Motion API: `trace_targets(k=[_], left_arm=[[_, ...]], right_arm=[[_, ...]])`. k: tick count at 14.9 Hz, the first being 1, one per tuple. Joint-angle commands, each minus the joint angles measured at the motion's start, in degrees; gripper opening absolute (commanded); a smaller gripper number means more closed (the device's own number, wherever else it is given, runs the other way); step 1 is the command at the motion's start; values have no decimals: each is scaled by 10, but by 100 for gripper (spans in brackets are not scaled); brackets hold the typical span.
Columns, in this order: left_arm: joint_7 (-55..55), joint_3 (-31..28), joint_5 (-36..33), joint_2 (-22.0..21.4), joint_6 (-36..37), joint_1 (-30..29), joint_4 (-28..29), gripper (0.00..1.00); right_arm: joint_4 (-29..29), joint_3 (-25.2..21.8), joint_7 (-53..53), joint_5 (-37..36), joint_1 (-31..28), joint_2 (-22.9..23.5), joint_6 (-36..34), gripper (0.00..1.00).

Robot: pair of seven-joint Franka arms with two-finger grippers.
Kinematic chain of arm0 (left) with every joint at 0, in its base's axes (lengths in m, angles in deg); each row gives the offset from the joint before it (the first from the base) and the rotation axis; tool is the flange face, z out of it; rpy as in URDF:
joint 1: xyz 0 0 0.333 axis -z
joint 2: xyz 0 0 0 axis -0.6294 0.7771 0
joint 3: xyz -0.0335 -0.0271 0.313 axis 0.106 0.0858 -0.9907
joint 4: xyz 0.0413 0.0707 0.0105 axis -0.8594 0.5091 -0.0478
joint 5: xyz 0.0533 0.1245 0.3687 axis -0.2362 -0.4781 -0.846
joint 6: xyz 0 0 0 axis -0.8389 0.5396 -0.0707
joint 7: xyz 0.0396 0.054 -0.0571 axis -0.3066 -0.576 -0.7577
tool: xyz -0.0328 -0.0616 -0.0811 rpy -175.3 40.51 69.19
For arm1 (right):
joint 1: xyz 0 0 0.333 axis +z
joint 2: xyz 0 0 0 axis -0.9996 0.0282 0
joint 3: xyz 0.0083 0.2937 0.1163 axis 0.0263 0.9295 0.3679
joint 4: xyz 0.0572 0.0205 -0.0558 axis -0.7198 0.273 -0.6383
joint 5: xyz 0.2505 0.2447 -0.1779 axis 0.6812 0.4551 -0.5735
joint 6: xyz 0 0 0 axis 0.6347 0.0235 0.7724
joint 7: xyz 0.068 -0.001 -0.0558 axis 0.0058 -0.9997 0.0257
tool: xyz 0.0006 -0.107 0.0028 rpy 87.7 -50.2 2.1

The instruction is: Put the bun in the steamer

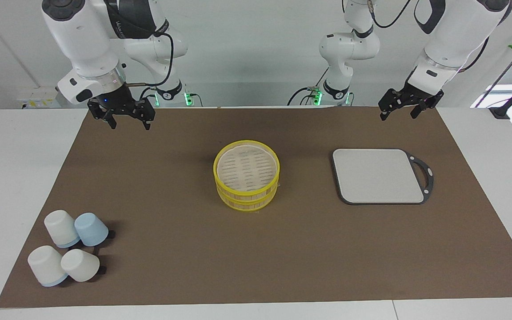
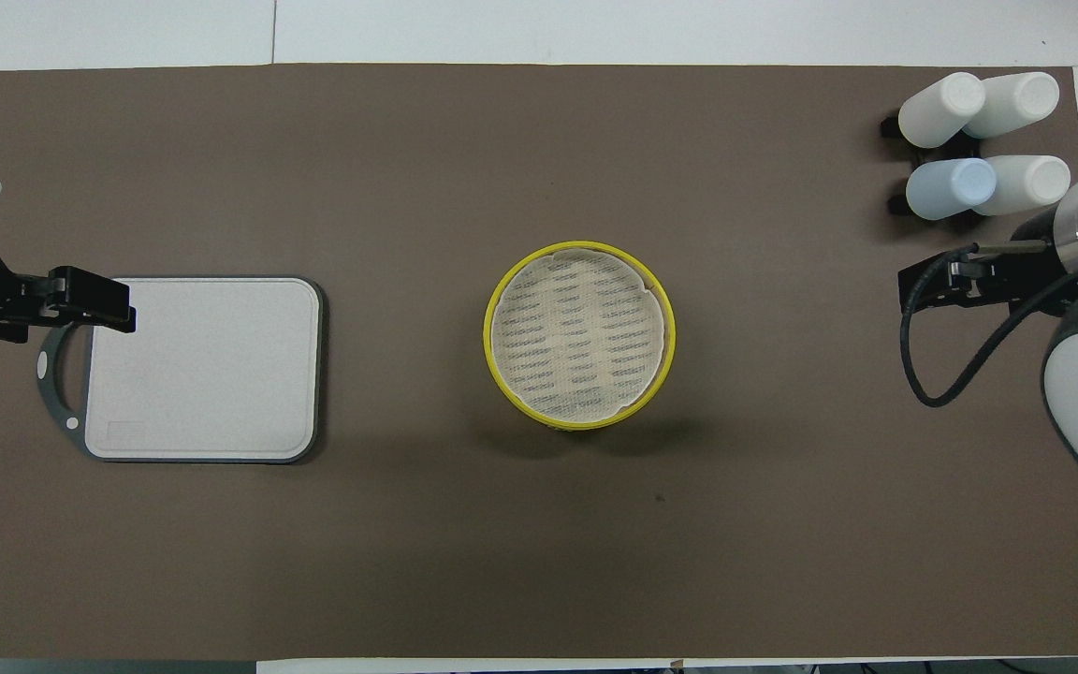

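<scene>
The steamer (image 1: pixel 246 175) stands in the middle of the brown mat, two yellow-rimmed layers stacked, with a tan slatted surface on top and nothing on it; it also shows in the overhead view (image 2: pixel 579 334). No bun shows in either view. My left gripper (image 1: pixel 400 110) hangs open and empty in the air over the mat at the left arm's end, by the grey board's handle in the overhead view (image 2: pixel 101 303). My right gripper (image 1: pixel 128 119) hangs open and empty over the mat at the right arm's end (image 2: pixel 934 285). Both arms wait.
A grey rectangular board (image 1: pixel 378 176) with a dark handle lies beside the steamer toward the left arm's end; its top is bare (image 2: pixel 202 368). Several upturned white and pale blue cups (image 1: pixel 67 251) cluster at the right arm's end, farther from the robots (image 2: pixel 983 140).
</scene>
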Motion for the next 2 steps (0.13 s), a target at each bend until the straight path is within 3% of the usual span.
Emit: trace_targets(k=[1,2], left_arm=[[8,3,9,0,-6,-6,-2,100],[8,3,9,0,-6,-6,-2,100]], right_arm=[[13,1,-10,7,-2,-10,14,100],[14,1,-10,7,-2,-10,16,100]])
